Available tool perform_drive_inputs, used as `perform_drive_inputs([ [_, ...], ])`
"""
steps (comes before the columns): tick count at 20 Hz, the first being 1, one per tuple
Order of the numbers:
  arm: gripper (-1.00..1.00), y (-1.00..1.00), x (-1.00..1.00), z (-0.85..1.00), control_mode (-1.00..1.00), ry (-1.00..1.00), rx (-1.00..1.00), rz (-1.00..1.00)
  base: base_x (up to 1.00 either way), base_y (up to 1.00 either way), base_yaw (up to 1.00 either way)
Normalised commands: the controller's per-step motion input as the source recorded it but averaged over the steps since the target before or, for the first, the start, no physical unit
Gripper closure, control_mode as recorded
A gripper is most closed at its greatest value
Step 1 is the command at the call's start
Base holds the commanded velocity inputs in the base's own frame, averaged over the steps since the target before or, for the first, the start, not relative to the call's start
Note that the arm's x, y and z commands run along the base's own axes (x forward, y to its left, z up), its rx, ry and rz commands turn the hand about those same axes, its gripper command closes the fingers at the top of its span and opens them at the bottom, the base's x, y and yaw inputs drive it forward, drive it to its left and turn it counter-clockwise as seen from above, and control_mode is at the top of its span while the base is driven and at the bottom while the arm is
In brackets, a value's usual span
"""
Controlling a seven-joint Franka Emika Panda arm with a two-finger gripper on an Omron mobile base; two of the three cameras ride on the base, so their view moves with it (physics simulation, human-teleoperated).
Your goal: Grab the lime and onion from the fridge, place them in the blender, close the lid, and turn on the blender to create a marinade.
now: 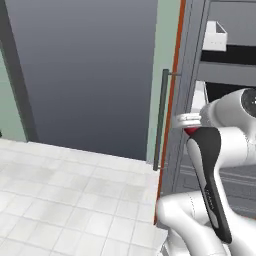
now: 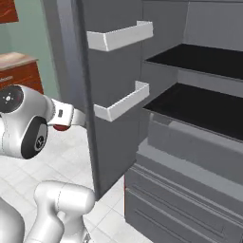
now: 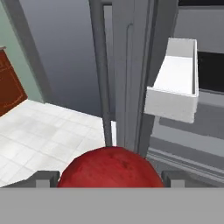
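The onion (image 3: 109,166), a rounded dark red thing, sits between my gripper's (image 3: 110,178) two dark fingertips (image 3: 46,177) and spans the whole gap, so the jaws are shut on it. It also peeks out red under the hand in the left base view (image 1: 191,131) and the right base view (image 2: 60,127). The hand hangs in the air beside the edge of the open fridge door (image 1: 85,75), near its dark bar handle (image 1: 161,120). The fridge's black shelves (image 2: 204,57) are bare. The lime, the blender and the lid are out of view.
White door bins (image 2: 118,35) (image 3: 175,83) jut from the door's inner side. Grey drawers (image 2: 180,190) fill the fridge's bottom. A red-brown cabinet (image 2: 19,71) stands to the left, across white floor tiles (image 1: 60,200).
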Motion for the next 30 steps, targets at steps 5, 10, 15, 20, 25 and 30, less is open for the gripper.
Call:
perform_drive_inputs([
  [5,1.0,0.0,0.0,0.0,1.0,0.0,0.0,0.0,0.01,1.0,0.55],
  [10,1.0,0.0,0.0,0.0,1.0,0.0,0.0,0.0,0.22,0.91,0.54],
  [15,1.0,0.0,0.0,0.0,1.0,0.0,0.0,0.0,0.47,0.65,0.54],
  [20,1.0,0.0,0.0,0.0,1.0,0.0,0.0,0.0,0.66,0.46,0.54],
  [25,1.0,0.0,0.0,0.0,1.0,0.0,0.0,0.0,0.71,0.23,0.59],
  [30,1.0,0.0,0.0,0.0,1.0,0.0,0.0,0.0,0.56,0.13,0.66],
])
